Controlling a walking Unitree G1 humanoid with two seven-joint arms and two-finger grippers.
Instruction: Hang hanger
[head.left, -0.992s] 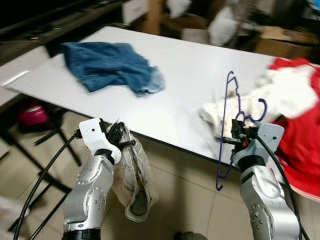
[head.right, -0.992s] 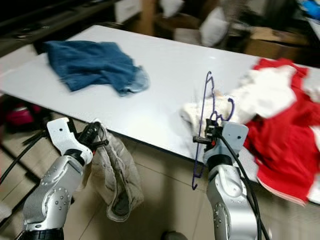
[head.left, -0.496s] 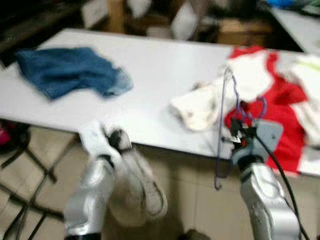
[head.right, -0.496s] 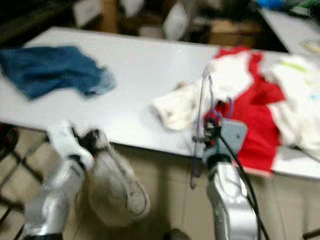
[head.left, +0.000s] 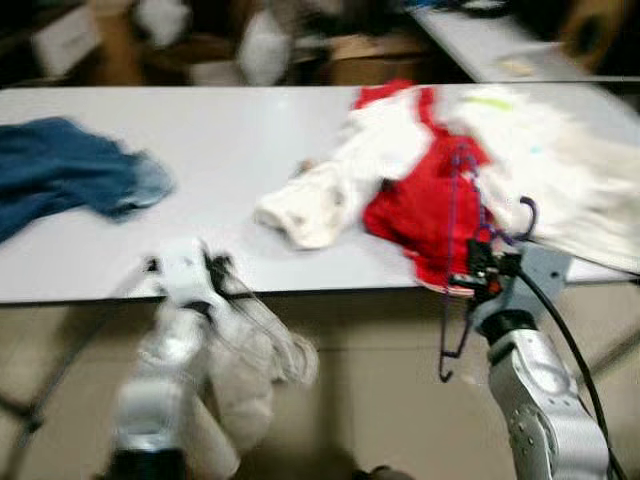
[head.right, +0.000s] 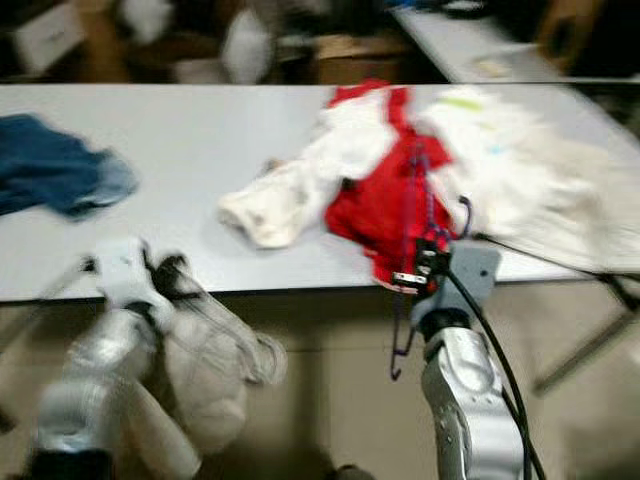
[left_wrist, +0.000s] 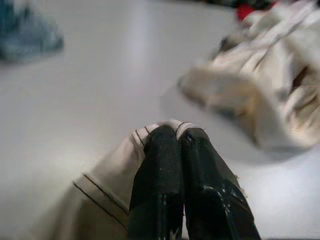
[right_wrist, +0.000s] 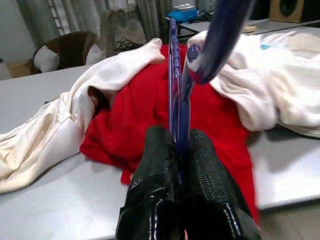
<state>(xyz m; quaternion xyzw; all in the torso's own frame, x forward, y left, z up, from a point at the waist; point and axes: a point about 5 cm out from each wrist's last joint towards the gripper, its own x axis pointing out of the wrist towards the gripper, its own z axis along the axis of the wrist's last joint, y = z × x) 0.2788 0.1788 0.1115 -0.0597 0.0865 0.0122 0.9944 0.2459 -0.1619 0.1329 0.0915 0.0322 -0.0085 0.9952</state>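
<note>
White table (head.left: 220, 150), beige tiled floor (head.left: 380, 400), cardboard boxes (head.left: 370, 70) behind

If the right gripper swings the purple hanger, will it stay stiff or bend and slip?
The purple hanger looks like plastic, so it probably flexes slightly yet keeps its shape. The right gripper pinches one part, so it may pivot or slip.

**Head pair looks down, wrist cameras look along the fingers**

Both eye views face forward and down across the white surface (head.left: 250, 150), sharing the same blurred scene with a slight sideways offset. Each wrist view sits close behind its own black fingers (left_wrist: 165, 170), low and near the surface edge; both catch the red garment (right_wrist: 150, 115).
</note>
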